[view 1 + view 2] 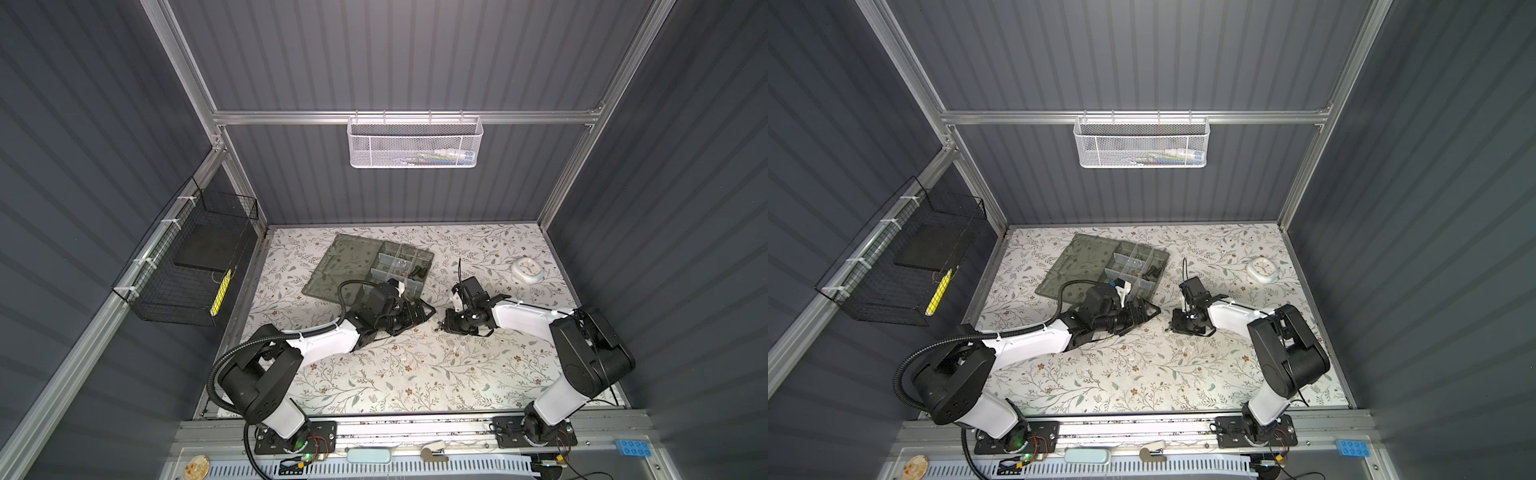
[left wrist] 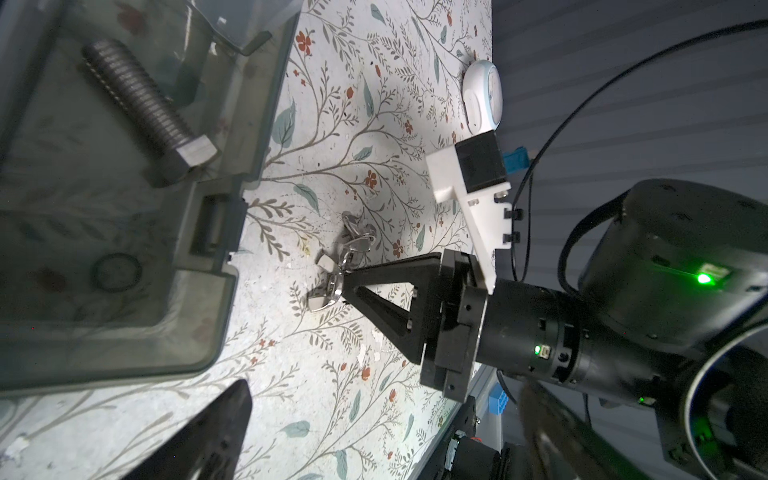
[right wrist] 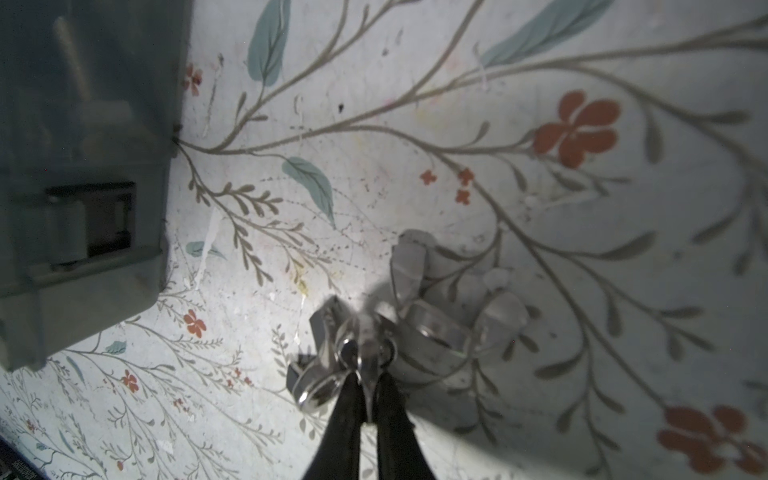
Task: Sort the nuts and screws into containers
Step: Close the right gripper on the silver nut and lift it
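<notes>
A: So, right gripper [image 3: 368,384]?
B: Closing on 1 silver nut [image 2: 326,286], at a small heap of shiny metal pieces [image 3: 440,336] on the desk [image 1: 374,374], just near and right of the organiser box's [image 2: 124,365] near corner.
A: And left gripper [image 1: 420,313]?
B: Jaws apart, beside that same corner.
A: Screws?
B: 1 big silver screw [image 2: 141,108], lying in a near-end container [image 2: 50,174] of the box.

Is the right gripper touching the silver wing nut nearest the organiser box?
Touching. The right wrist view shows the right gripper closing on a wing of the silver wing nut; the left wrist view agrees.
</notes>
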Tool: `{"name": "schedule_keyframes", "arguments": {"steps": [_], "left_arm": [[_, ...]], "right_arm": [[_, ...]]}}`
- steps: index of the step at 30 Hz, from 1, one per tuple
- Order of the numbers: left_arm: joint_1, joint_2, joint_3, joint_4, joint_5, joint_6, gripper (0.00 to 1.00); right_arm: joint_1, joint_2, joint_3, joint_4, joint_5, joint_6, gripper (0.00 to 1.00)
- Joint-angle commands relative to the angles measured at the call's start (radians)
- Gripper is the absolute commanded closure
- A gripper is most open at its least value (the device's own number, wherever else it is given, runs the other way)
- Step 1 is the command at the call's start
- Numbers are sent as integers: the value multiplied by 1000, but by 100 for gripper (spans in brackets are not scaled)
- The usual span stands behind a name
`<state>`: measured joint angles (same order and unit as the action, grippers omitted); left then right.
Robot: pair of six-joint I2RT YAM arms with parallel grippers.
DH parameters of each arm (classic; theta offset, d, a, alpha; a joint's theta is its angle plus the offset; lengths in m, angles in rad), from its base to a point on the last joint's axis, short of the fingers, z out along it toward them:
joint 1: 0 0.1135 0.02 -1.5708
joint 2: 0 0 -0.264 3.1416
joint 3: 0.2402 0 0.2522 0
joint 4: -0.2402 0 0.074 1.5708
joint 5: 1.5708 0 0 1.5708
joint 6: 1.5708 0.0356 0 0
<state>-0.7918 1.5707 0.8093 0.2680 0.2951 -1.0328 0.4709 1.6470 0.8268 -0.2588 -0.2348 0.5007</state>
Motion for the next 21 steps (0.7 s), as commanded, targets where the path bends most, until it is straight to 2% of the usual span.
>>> {"name": "schedule_keyframes", "arguments": {"steps": [1,12,21], "left_arm": [[-6,-15,0,-3,-5,-4,0],[-7,-14,1,-7,-4,-5,0],[-7,-20,7,-18,-11,-1,0]], "right_arm": [[7,15,21,-13,12,11,90],[8,11,26,-16,12,18,97],[-6,-25,53,-5,-77,44,100]]}}
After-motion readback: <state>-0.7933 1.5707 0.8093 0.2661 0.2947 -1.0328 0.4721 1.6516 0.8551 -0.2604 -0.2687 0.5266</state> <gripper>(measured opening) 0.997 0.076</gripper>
